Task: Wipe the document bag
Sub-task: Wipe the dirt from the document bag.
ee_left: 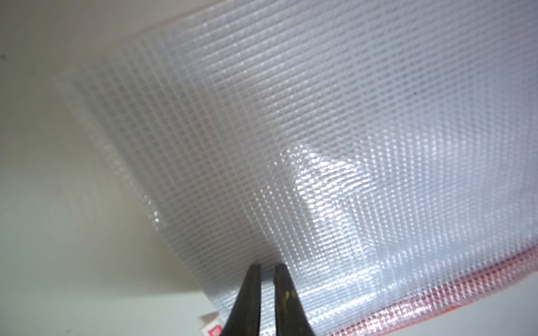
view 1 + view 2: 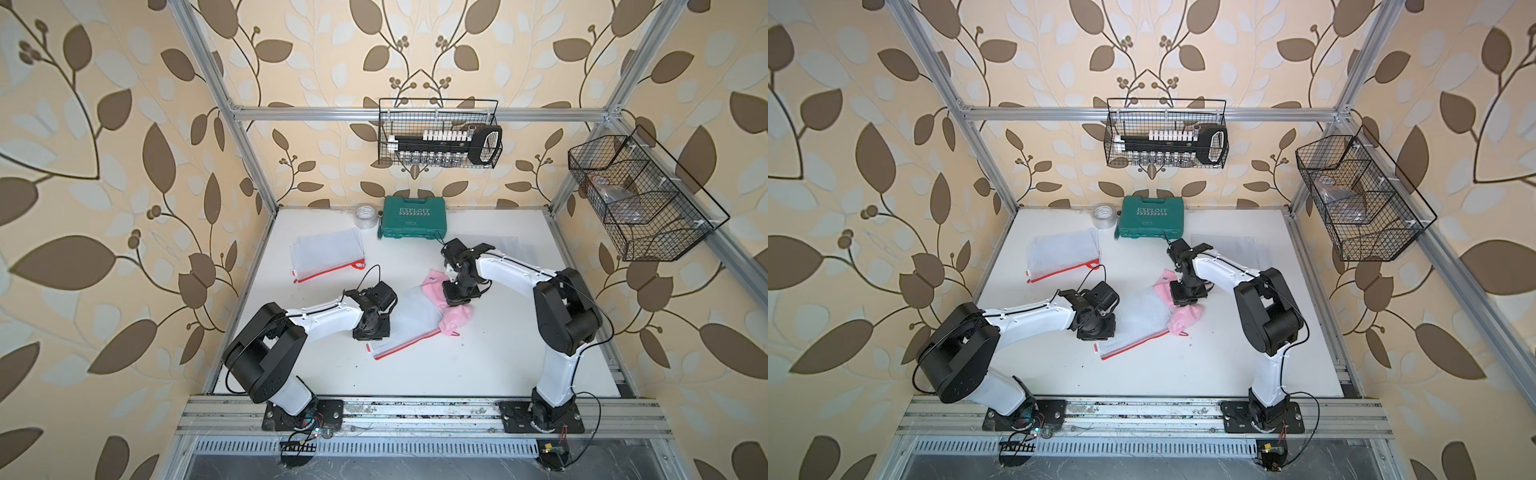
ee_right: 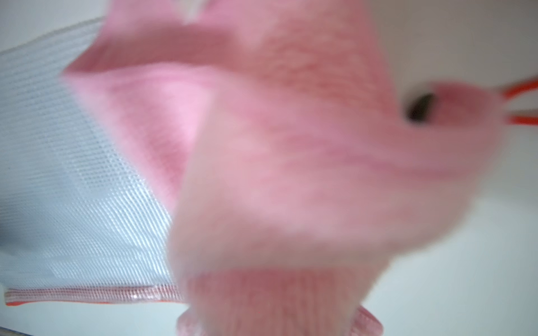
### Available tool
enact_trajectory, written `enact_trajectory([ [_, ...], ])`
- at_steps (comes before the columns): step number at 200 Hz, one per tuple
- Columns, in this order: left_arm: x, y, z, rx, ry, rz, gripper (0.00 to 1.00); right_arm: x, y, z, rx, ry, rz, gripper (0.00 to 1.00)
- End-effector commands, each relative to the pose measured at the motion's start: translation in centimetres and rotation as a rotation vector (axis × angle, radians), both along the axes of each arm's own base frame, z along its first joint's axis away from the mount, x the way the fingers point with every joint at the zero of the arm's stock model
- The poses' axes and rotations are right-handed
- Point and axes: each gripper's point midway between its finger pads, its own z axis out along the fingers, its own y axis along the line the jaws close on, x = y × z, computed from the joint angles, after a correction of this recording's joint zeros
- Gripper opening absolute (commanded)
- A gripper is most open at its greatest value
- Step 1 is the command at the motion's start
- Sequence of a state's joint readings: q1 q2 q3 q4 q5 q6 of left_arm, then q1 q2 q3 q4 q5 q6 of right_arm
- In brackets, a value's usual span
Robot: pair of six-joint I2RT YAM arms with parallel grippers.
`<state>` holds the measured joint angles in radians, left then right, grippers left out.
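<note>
The document bag is a translucent mesh pouch with a red zip edge, lying flat mid-table. A pink cloth is draped over its right end. My right gripper points down into the cloth and is shut on it. In the right wrist view the cloth hides the fingers. My left gripper sits on the bag's left end. In the left wrist view its jaws are almost together, with a strip of the bag's mesh in the slit.
A second mesh pouch lies at the back left. A tape roll and a green tool case stand by the back wall. A clear sleeve lies back right. Wire baskets hang on the back rail and the right frame.
</note>
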<state>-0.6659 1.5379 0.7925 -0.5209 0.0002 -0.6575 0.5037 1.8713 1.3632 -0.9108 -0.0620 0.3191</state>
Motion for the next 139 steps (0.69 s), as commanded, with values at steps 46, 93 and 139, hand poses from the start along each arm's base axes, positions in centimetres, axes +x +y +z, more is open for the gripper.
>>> enact_trajectory([
  [46,-0.4,2.3,-1.1,0.083,0.008,0.048,0.14,-6.3,17.8,-1.7,0.412,0.253,0.261,0.00],
  [93,-0.8,2.8,-1.1,0.089,0.005,0.058,0.14,-2.9,4.7,-4.6,0.145,0.191,-0.021,0.00],
  [139,-1.1,3.2,-0.7,0.095,-0.007,0.057,0.14,-1.7,-0.8,2.1,-0.031,-0.034,0.049,0.00],
])
